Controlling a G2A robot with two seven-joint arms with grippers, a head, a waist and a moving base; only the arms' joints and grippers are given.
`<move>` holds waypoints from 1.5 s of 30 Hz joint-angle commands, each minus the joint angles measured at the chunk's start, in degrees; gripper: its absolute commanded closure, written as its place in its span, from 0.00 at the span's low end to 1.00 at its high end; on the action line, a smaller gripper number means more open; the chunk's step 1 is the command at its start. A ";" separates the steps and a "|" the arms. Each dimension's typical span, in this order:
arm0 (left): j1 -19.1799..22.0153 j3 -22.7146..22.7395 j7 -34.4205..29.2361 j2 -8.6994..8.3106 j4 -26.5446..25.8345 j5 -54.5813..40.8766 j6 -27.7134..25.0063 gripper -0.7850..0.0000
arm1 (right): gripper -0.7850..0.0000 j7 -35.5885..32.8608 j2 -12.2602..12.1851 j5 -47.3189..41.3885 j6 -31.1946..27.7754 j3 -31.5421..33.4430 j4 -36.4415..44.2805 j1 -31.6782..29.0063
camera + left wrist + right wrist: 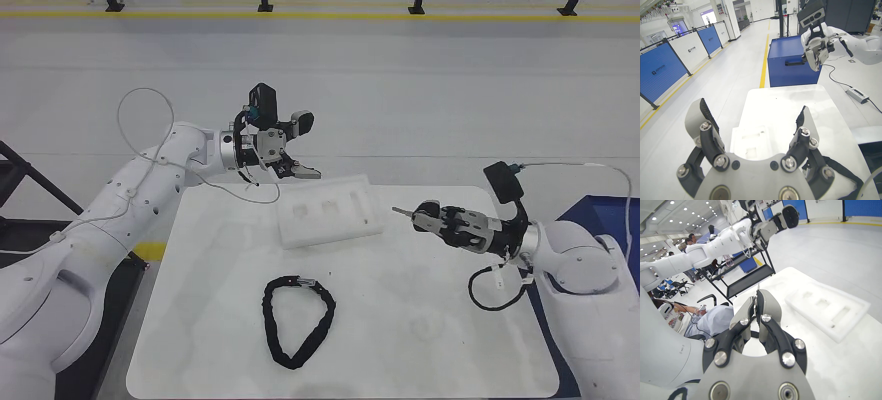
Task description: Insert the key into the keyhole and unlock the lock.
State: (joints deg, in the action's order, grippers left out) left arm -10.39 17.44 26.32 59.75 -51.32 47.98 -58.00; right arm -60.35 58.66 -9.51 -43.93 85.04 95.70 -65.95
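Observation:
A black chain lock lies in a loop on the white table, near its front middle. My right gripper hovers over the table's right part, shut on a small metal key whose thin blade sticks out past the fingertips. In the left wrist view that same gripper shows far off, with the key pinched in it. My left gripper is open and holds nothing, raised above the table's far edge; its black-padded fingers stand wide apart.
A white foam tray with three shallow recesses lies at the table's far middle, between the two grippers. A black cable loops by the right arm. A blue cabinet stands beyond the table's right end.

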 commanded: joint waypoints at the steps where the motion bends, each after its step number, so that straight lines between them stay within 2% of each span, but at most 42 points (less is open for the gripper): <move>1: 0.00 0.00 0.00 0.00 0.00 0.00 0.00 0.00 | 1.00 1.09 -0.34 -0.55 -1.09 -0.08 -0.85 -0.10; 19: 0.00 0.00 0.00 0.00 0.00 0.00 0.00 0.00 | 1.00 1.09 -0.34 -0.55 -1.09 -0.08 -0.85 -0.10; 22: -0.84 0.56 -2.50 -0.17 -0.23 0.63 2.84 0.00 | 1.00 1.09 -0.34 -0.55 -1.09 -0.08 -0.85 -0.10; 29: -5.45 2.71 -8.96 -1.63 -1.09 1.11 4.74 0.00 | 1.00 1.09 -0.34 -0.55 -1.09 -0.08 -0.85 -0.10; 33: -9.08 3.65 -9.95 -2.40 -1.64 0.52 2.94 0.00 | 1.00 1.09 -0.34 -0.55 -1.09 -0.08 -0.85 -0.10; 35: -10.24 4.27 -8.77 -2.89 -3.10 3.66 2.96 0.00 | 1.00 1.09 -0.34 -0.55 -1.09 -0.08 -0.85 -0.10; 39: -12.82 5.53 -6.97 -3.84 -2.85 7.33 1.57 0.00 | 1.00 1.09 -0.34 -0.55 -1.09 -0.08 -0.85 -0.10; 45: -15.25 4.84 -4.23 -4.18 -4.54 12.05 0.00 0.00 | 1.00 1.09 -0.34 -0.55 -1.09 -0.08 -0.85 -0.10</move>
State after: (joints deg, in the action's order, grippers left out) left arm -25.32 22.57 20.67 55.65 -55.50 59.54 -58.06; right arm -59.26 58.32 -10.07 -45.02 84.96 94.85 -66.05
